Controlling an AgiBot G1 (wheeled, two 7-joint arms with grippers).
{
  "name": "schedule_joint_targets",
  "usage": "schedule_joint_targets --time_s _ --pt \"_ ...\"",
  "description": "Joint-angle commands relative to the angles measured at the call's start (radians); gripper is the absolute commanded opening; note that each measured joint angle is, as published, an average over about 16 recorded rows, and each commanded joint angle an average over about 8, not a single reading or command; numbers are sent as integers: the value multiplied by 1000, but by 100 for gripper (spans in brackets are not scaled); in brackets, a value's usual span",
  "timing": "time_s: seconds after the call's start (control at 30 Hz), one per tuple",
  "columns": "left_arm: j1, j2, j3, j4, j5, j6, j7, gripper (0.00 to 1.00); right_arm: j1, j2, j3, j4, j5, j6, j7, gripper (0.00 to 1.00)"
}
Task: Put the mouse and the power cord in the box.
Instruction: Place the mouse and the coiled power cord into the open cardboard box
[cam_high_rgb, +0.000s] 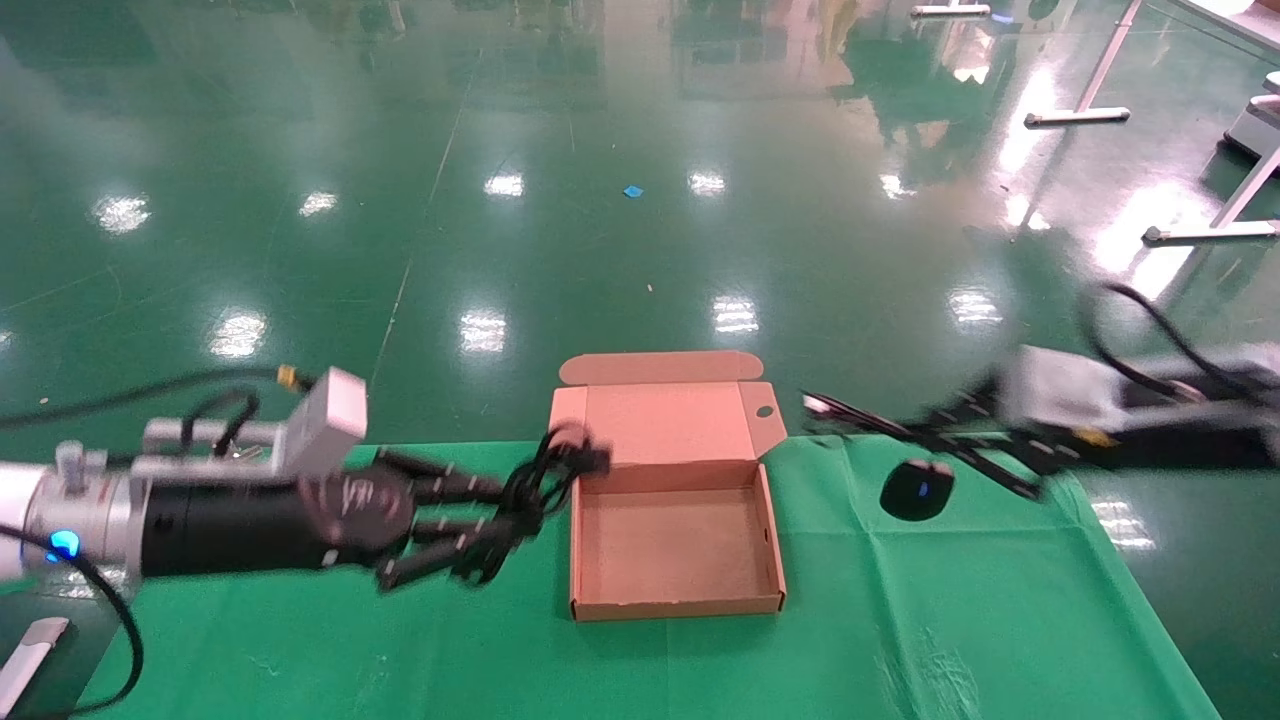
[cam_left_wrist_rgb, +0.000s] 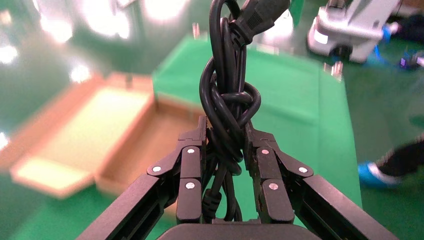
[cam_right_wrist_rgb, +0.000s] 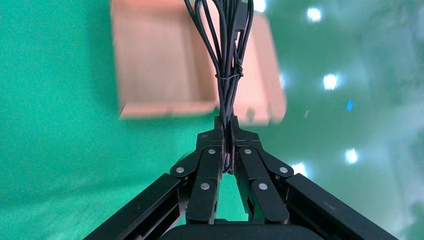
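- The power cord (cam_left_wrist_rgb: 227, 100), knotted into a thick black bundle, hangs pinched in my left gripper (cam_high_rgb: 470, 535), whose fingers are clamped hard on its loops, just left of the box (cam_high_rgb: 675, 545) and above the green table cloth (cam_high_rgb: 950, 620).
- I judge the mid-bundle grip is deliberate: held at the knot, the loops stay together and the plug end (cam_left_wrist_rgb: 260, 15) juts forward, toward the box.
- The mouse (cam_high_rgb: 918, 488) shows as a dark oval to the right of the box; whether it rests on the cloth or dangles clear of it I cannot tell.
- Its thin wire (cam_right_wrist_rgb: 227, 60), tied in a slim hank, is nipped between the nearly closed fingers of my right gripper (cam_high_rgb: 850, 415), which reaches in from the right beside the box's raised lid (cam_high_rgb: 665, 420).
- Holding the wire rather than the glossy shell seems the surer purchase, in my view.
- The box sits open and empty between both arms, lid folded back on the far side, so either load can be brought over its tray.
- Neither item is in yet.
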Motion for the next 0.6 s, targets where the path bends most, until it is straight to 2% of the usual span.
schedule_joint_targets --time_s 0.03,0.4,0.6 --pt "3 -2 -18 -65 -44 -7 -52 0 14 -35 5 27 8 6 20 0" --pt "-19 -30 -70 -227 -106 -134 -132 0 -77 -303 -17 32 -14 183 72 0" --pt "-7 -97 -73 -258 -101 -139 -148 0 -159 -376 -40 64 -7 262 111 0"
